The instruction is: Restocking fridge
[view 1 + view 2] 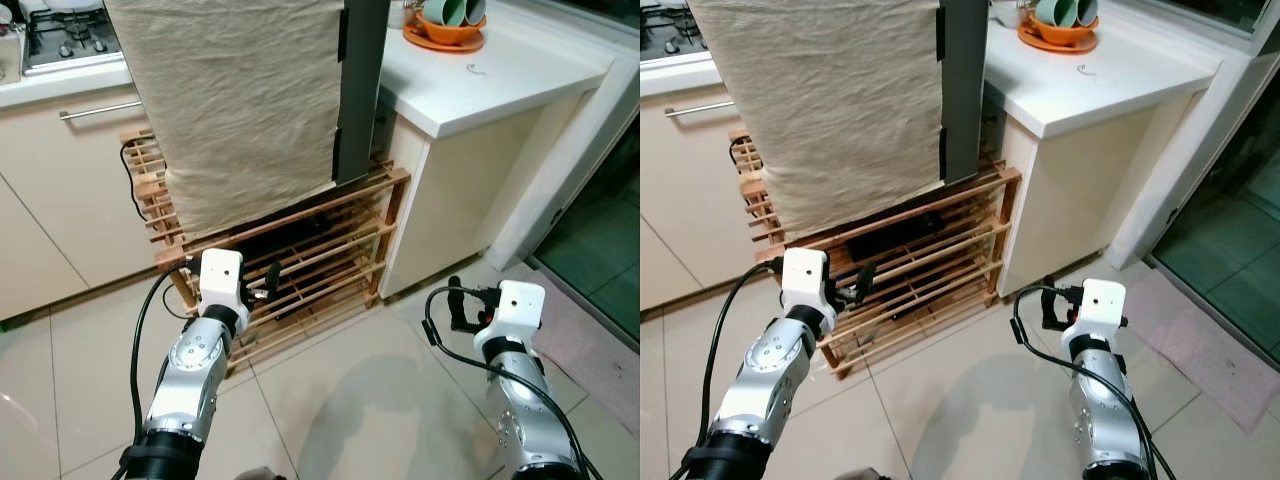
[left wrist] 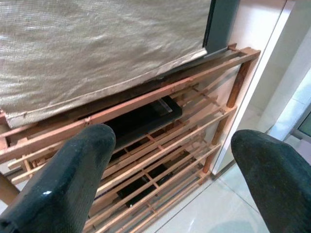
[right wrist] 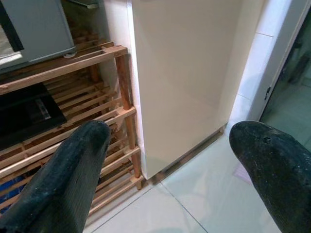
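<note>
Two silver arms reach forward over the pale tiled floor (image 1: 330,400), one at 7 o'clock and one at 5 o'clock. The left end effector (image 2: 172,179) is released, its two black fingers spread wide and grasping nothing, pointed at a wooden slatted rack (image 1: 330,250) just ahead. The right end effector (image 3: 170,170) is likewise released and empty, facing the rack's right-hand post and the cream cabinet side (image 3: 189,73) beside it.

The rack has four slatted tiers. One flat black object (image 2: 141,119) lies on the second tier from the top and further dark items, too dim to count, lie lower down.

On the rack's top stands one grey fridge (image 1: 362,90), at 12 o'clock, its front draped with one beige cloth (image 1: 240,100). No label or writing can be read on it.

At 1 o'clock, one white counter (image 1: 500,80) carries one orange bowl (image 1: 445,38) holding green cups whose number cannot be told. At 11 o'clock sits one gas hob (image 1: 70,40) above one drawer handle (image 1: 100,110).
</note>
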### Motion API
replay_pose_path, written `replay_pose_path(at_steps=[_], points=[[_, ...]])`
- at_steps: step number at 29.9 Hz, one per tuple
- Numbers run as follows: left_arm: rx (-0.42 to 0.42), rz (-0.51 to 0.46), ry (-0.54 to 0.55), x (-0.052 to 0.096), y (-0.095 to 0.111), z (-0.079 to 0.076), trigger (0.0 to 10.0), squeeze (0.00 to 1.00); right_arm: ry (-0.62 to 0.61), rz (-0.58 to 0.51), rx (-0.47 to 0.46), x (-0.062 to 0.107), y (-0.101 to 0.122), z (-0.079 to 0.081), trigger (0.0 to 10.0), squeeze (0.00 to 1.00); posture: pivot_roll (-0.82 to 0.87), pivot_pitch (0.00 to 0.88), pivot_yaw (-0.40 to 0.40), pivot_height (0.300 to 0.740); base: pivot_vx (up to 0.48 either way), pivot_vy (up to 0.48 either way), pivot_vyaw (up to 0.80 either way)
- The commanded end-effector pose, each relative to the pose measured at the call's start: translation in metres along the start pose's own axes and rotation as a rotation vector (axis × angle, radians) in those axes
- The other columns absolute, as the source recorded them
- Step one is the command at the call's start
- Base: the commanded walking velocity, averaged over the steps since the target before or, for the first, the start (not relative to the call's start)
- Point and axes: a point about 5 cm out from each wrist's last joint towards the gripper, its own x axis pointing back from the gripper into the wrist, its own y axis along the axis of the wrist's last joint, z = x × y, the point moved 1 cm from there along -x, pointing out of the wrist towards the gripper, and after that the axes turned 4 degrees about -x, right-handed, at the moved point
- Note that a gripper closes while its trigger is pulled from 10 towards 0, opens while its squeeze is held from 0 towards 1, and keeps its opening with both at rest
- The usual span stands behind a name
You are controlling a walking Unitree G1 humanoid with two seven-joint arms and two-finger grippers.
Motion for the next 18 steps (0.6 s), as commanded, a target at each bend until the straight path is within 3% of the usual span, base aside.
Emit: replay_pose_path(at_steps=[1, 2, 3, 4, 6, 7, 13, 14, 18], points=[[-0.003, -0.009, -0.019, -0.002, 0.003, -0.002, 10.0, 1.00, -0.018, -0.012, 0.012, -0.001, 0.003, -0.001, 10.0, 1.00, -0.02, 0.000, -0.005, 0.740, 0.000, 0.000, 0.00], [0.006, -0.014, -0.034, -0.003, 0.003, -0.004, 10.0, 1.00, 0.004, -0.043, 0.002, 0.001, 0.006, 0.001, 10.0, 0.78, -0.02, 0.000, -0.005, 0.740, 0.000, 0.000, 0.00], [0.006, -0.014, -0.034, -0.003, 0.003, -0.004, 10.0, 1.00, 0.004, -0.043, 0.002, 0.001, 0.006, 0.001, 10.0, 0.78, -0.02, 0.000, -0.005, 0.740, 0.000, 0.000, 0.00], [-0.009, -0.019, -0.039, -0.003, 0.005, -0.005, 10.0, 1.00, 0.058, -0.028, 0.030, 0.001, 0.005, 0.008, 10.0, 0.00, -0.02, 0.000, -0.005, 0.740, 0.000, 0.000, 0.00], [-0.021, -0.014, -0.028, -0.004, 0.004, -0.004, 10.0, 1.00, 0.066, -0.020, 0.027, 0.000, 0.004, 0.010, 10.0, 0.00, -0.02, 0.000, -0.007, 0.740, 0.000, 0.000, 0.00], [-0.020, -0.007, -0.024, -0.005, 0.004, -0.005, 10.0, 0.00, 0.079, -0.021, 0.028, 0.000, 0.004, 0.012, 10.0, 0.00, -0.02, 0.000, -0.007, 0.740, 0.000, 0.000, 0.80], [-0.020, -0.019, 0.011, -0.008, 0.008, -0.003, 10.0, 0.00, 0.071, -0.005, 0.010, -0.003, 0.001, 0.014, 10.0, 0.00, -0.01, 0.000, -0.011, 0.740, 0.000, 0.000, 0.79], [0.010, -0.015, -0.003, -0.007, 0.008, -0.006, 10.0, 0.00, 0.072, -0.002, 0.009, -0.003, 0.000, 0.013, 10.0, 0.00, -0.01, 0.000, -0.012, 0.740, 0.000, 0.000, 0.78], [0.022, -0.018, 0.022, -0.007, 0.008, -0.005, 10.0, 0.00, 0.066, 0.009, 0.005, -0.003, -0.001, 0.011, 10.0, 0.00, -0.01, 0.000, -0.008, 0.740, 0.000, 0.480, 0.78]])
